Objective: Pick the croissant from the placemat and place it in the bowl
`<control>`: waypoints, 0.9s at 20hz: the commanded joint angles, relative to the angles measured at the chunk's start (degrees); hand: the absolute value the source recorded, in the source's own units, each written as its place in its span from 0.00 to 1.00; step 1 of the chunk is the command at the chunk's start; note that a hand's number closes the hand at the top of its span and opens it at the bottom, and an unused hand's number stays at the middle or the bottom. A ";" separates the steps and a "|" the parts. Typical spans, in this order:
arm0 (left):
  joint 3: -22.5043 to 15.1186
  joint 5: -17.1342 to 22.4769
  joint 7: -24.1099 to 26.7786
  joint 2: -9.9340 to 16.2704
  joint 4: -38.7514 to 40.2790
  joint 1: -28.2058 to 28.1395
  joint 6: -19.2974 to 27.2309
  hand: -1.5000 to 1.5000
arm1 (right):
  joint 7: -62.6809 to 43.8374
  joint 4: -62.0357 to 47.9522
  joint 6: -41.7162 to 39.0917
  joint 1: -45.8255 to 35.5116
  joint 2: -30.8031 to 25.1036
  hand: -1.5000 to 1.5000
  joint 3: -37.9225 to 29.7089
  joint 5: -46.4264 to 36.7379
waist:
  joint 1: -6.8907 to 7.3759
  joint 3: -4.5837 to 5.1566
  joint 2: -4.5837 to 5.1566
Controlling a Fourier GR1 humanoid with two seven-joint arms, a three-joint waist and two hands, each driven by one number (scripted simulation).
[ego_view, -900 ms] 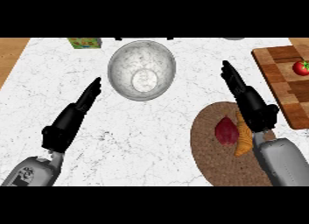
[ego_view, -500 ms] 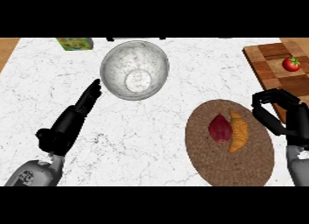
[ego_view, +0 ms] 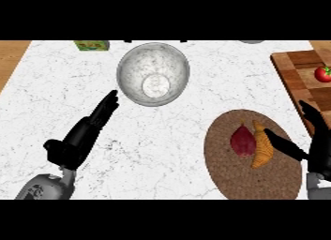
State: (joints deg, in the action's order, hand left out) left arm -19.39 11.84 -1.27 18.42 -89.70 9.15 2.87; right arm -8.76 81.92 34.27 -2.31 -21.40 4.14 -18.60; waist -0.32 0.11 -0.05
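An orange-brown croissant (ego_view: 260, 146) lies on the round brown placemat (ego_view: 245, 180) at the lower right, beside a dark red vegetable (ego_view: 242, 141). The grey speckled bowl (ego_view: 153, 73) stands at the upper middle of the counter with nothing in it. My right hand (ego_view: 321, 143) is at the placemat's right edge, open, its thumb stretched toward the croissant and nearly touching it, fingers pointing up. My left hand (ego_view: 85, 131) rests open at the lower left, fingers aimed at the bowl.
A wooden cutting board (ego_view: 303, 79) with a red tomato (ego_view: 325, 74) sits at the upper right, just behind my right hand. A green box (ego_view: 92, 45) stands at the counter's far edge, left of the bowl. Wooden floor (ego_view: 2, 65) shows past the counter's left edge.
My right hand moved from over the placemat out to its right edge, uncovering the croissant, and opened up beside it. The left hand stayed in place.
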 commanded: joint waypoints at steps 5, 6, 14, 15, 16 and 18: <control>-0.07 -0.78 0.07 -1.01 0.43 0.75 -0.17 0.50 | -25.16 0.72 -17.40 -2.55 -12.07 0.00 7.14 -11.93 | 0.64 0.22 0.03; 0.19 0.51 -0.64 0.24 0.10 0.74 -2.13 0.50 | -28.42 0.71 -23.68 -5.02 -15.31 0.00 6.71 -10.14 | 1.32 0.38 0.08; -0.91 -0.53 -1.74 -1.24 -1.46 0.20 -1.10 0.50 | -52.23 3.58 -52.06 -17.28 -13.46 0.00 8.55 6.70 | 1.97 0.07 -0.03; -0.92 -1.43 -1.05 -2.15 -0.53 0.24 -0.10 0.50 | -55.57 4.46 -52.77 -17.92 -11.32 0.00 9.52 7.53 | 1.38 0.03 -0.01; 0.46 -0.21 0.02 -2.72 2.81 2.47 -1.56 0.50 | -58.43 6.62 -54.48 -17.78 -11.52 0.00 9.35 8.95 | 0.32 0.05 0.03; 1.57 0.50 -3.03 -1.23 -1.19 1.82 -1.71 0.50 | -61.71 2.61 -55.61 -23.21 -9.50 0.00 7.69 11.41 | 1.26 -0.04 0.03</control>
State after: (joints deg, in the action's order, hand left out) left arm -19.04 11.53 -2.56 16.87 -89.46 10.66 1.67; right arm -58.83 85.67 -13.44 -19.02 -32.69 13.08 -12.38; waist 0.91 0.19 -0.02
